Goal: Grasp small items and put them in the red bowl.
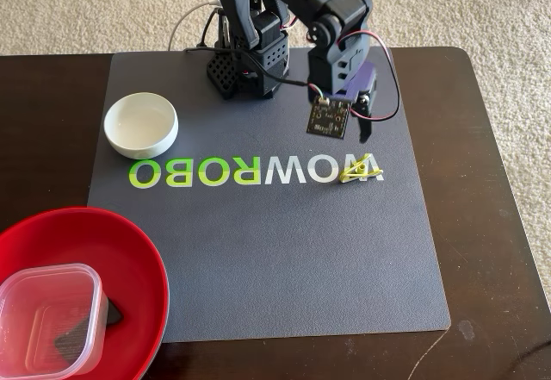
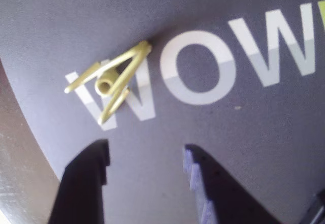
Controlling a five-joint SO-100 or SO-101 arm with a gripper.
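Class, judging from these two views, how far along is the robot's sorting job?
Done: the clear tub and black block sit in the red bowl. In hand: the open gripper hovers near the yellow-green band. Left: the band and white bowl.

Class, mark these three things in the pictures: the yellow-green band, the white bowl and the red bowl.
yellow-green band (image 2: 107, 87): wrist view, on its coiled middle.
white bowl (image 1: 140, 143): fixed view, on the near outer wall.
red bowl (image 1: 138, 264): fixed view, on the bare inner wall at right.

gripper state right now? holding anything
Gripper: open and empty, fingers apart above the mat, with the yellow-green band lying just ahead, untouched.
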